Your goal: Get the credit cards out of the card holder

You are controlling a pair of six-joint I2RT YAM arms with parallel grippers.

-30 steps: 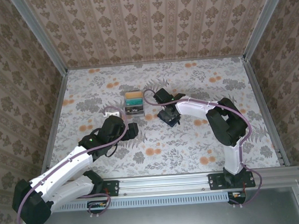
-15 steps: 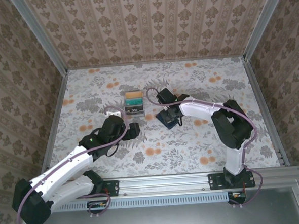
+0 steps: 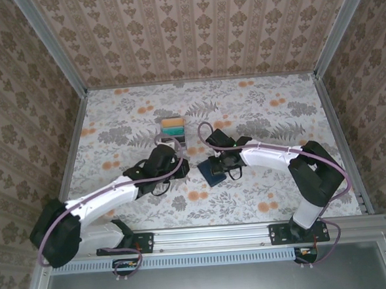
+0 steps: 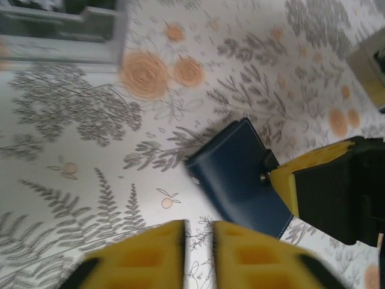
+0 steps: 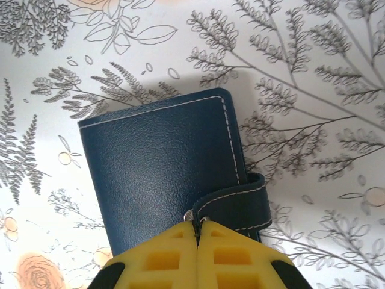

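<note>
Opening was in hand: the card holder (image 5: pixel 162 174) lay closed on the table (image 5: pixel 325 72), right gripper (image 5: pixel 197 232) shut, apparently pinching its strap (image 5: pixel 240 201). Left gripper (image 4: pixel 200 232) hovered just beside, nearly closed, empty; opening the cover looked due next.

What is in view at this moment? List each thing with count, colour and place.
card holder: one, navy blue, closed with its strap unsnapped, flat on the table between the two grippers
card rack: one, clear grey, further back, just beyond the left arm
yellow card: one, standing in the rack
teal card: one, in the rack, just in front of the yellow one
table: one, white cloth with grey and orange flowers
walls: brown patterned, on three sides
left gripper: yellow fingers nearly together, nothing between them, just short of the holder
right gripper: yellow fingers shut, tips at the holder's strap end
</note>
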